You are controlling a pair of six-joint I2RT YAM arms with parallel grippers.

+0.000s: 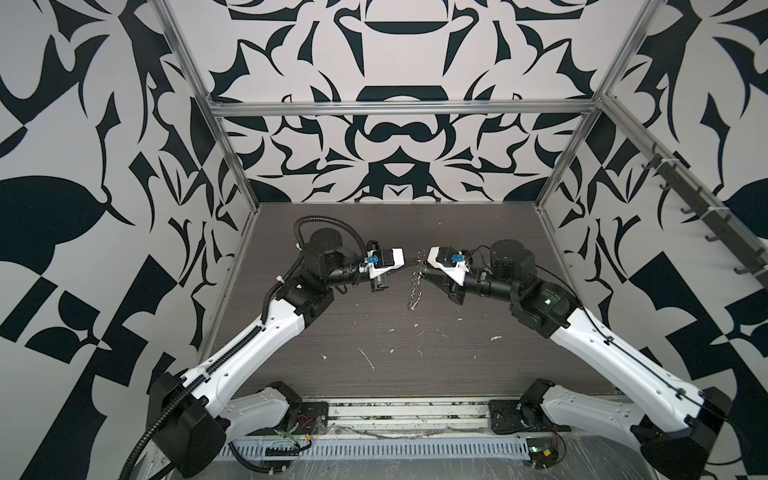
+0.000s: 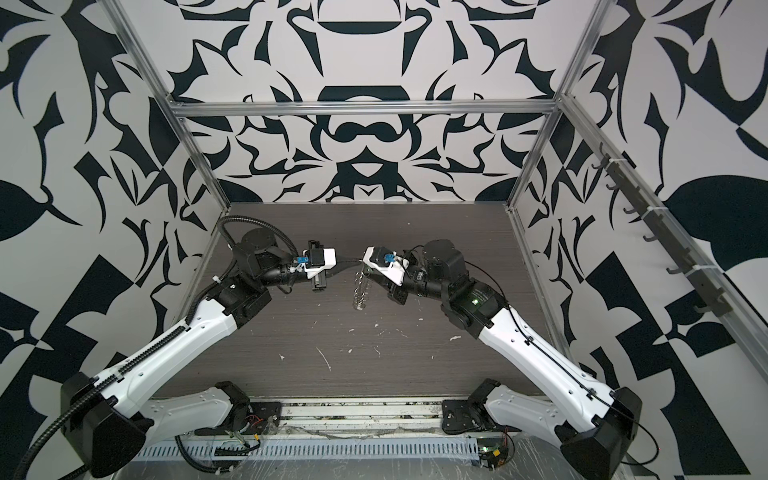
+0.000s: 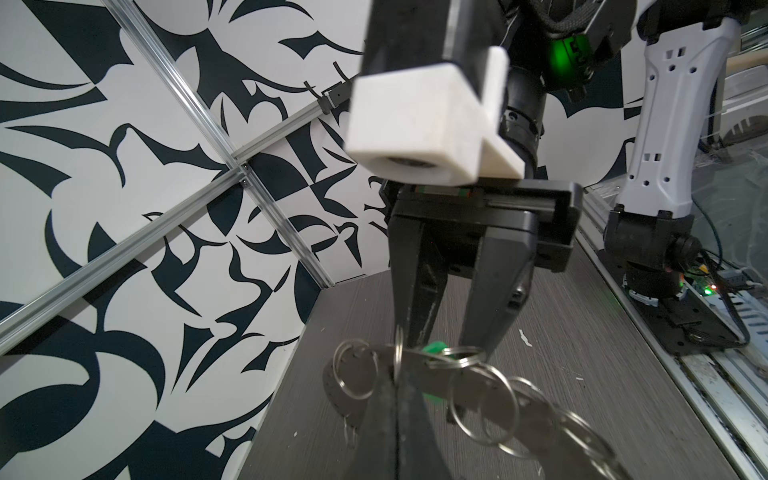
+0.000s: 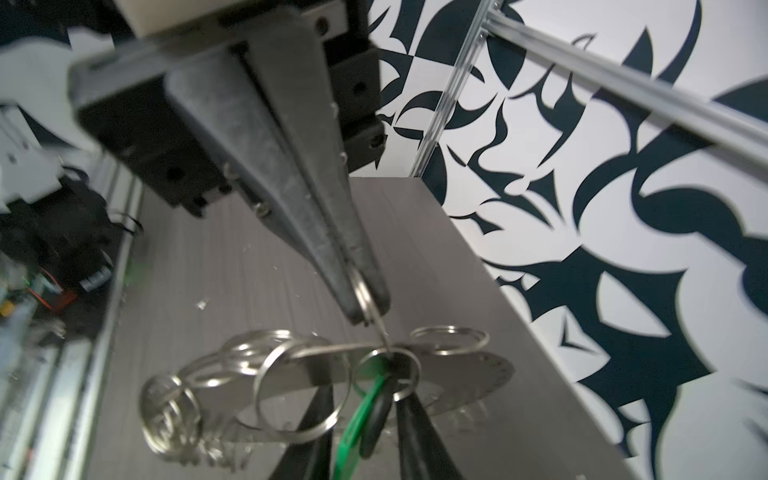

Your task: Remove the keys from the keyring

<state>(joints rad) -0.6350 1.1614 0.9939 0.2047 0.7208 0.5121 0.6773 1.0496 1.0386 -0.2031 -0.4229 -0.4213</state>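
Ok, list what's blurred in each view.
Both top views: sharp throughout, but the keyring is tiny. Left wrist: the near white camera mount and the edge loops are soft. Right wrist: the left side is smeared, the right gripper is soft and the keyring is fairly clear.

Black-and-white patterned walls [image 1: 395, 145], aluminium frame bars [image 1: 399, 109], scuffed dark woodgrain tabletop [image 1: 415, 353]

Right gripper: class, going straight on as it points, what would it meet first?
Probably the keyring, just past the right gripper, which is still partly open; the left gripper holding it lies beyond.
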